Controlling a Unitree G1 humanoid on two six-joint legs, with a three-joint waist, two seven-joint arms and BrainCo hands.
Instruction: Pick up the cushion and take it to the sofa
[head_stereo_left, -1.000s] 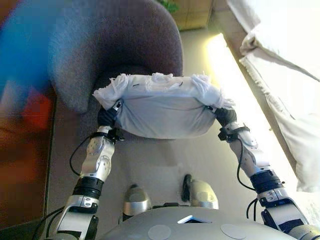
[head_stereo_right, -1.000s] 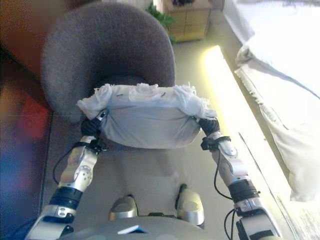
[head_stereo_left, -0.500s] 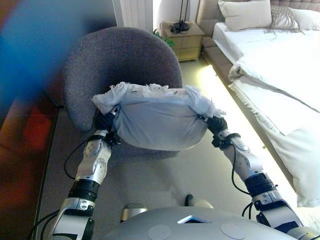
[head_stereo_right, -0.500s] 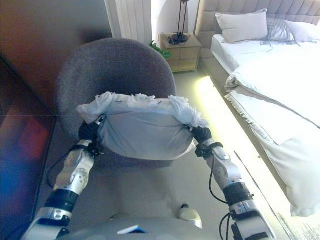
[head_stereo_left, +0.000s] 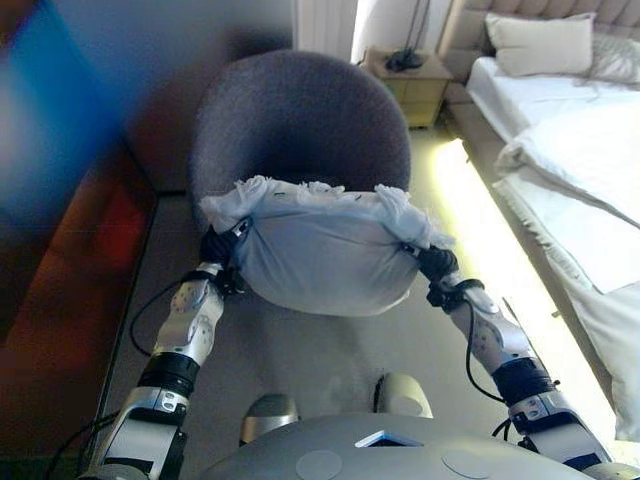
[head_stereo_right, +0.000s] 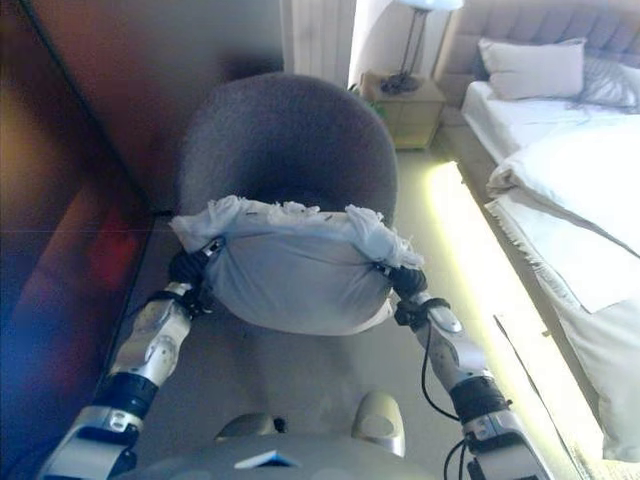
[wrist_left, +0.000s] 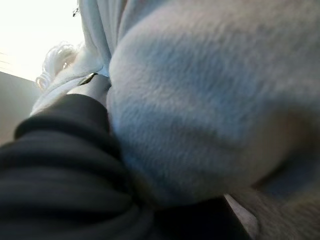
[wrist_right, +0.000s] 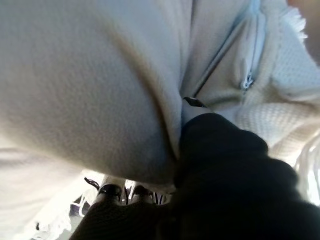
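A pale grey cushion (head_stereo_left: 320, 255) with a white fringed edge hangs in the air in front of me, held between both hands. My left hand (head_stereo_left: 222, 245) presses into its left end and my right hand (head_stereo_left: 436, 264) into its right end. Both wrist views are filled by the cushion's fabric (wrist_left: 210, 90) (wrist_right: 90, 75) against each hand's dark cover (wrist_left: 60, 150) (wrist_right: 235, 170). How either hand grips the cloth is hidden. A round dark grey armchair (head_stereo_left: 300, 120) stands just beyond the cushion, which hides its seat. This armchair is the sofa.
A bed (head_stereo_left: 570, 130) with white covers and a pillow (head_stereo_left: 540, 45) runs along the right, with a lit strip (head_stereo_left: 480, 230) at its base. A wooden nightstand (head_stereo_left: 405, 85) stands behind the armchair. A dark wall panel (head_stereo_left: 70, 250) closes the left side.
The camera has lifted and then turned, so the armchair now sits in the middle of the view. The cushion stays held between both hands in the same way.
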